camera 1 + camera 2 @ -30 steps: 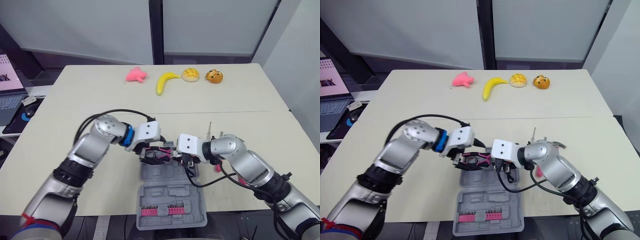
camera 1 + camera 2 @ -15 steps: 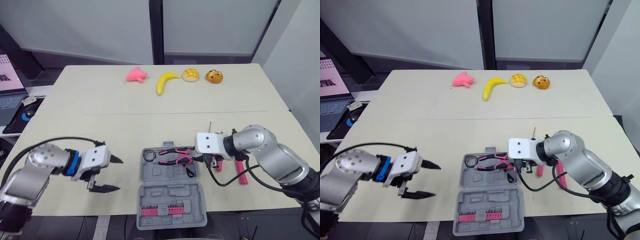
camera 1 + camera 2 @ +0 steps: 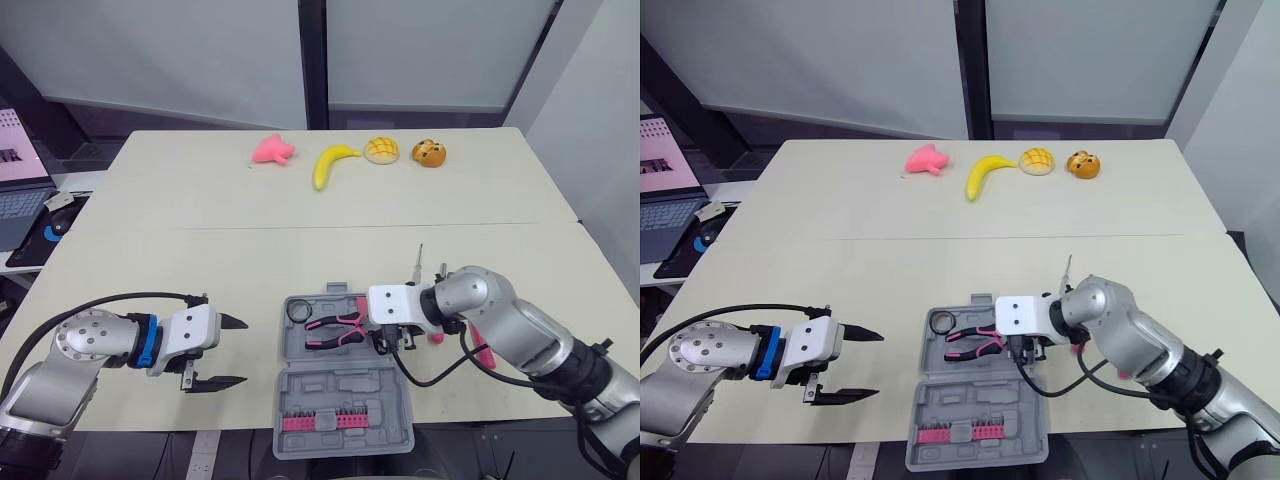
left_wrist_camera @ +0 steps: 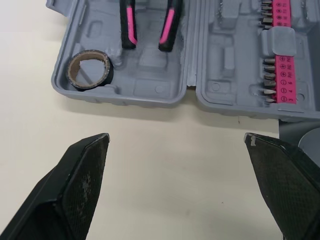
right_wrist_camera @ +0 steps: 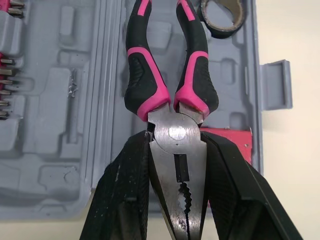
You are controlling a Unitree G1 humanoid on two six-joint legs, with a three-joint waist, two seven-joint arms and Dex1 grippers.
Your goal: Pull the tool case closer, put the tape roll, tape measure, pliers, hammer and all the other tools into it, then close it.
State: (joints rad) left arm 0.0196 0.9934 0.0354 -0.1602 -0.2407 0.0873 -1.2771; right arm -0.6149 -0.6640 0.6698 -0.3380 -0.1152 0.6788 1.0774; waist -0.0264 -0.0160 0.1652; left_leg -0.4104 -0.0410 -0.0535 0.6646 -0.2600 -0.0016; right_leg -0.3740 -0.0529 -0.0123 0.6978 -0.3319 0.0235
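The grey tool case (image 3: 343, 395) lies open at the table's front edge, with a row of pink-mounted bits (image 3: 318, 421) in its near half. A tape roll (image 3: 297, 311) sits in the far half's left corner. Pink-and-black pliers (image 3: 334, 329) lie over that half, and my right gripper (image 5: 177, 142) is shut on their metal nose. My left gripper (image 3: 244, 350) hovers open over bare table left of the case, holding nothing. Pink-handled tools (image 3: 479, 352) lie on the table, partly hidden behind my right forearm. A thin screwdriver (image 3: 418, 258) lies just beyond them.
A pink toy (image 3: 271, 150), a banana (image 3: 331, 163), a bun (image 3: 381, 150) and a bear-shaped bun (image 3: 429, 153) line the far side of the table. A laptop (image 3: 20, 195) sits on a separate desk at the left.
My left arm pulled back from the case to the table on its left and opened. My right gripper drew away to the right, then returned; the pliers now lie turned and nearer.
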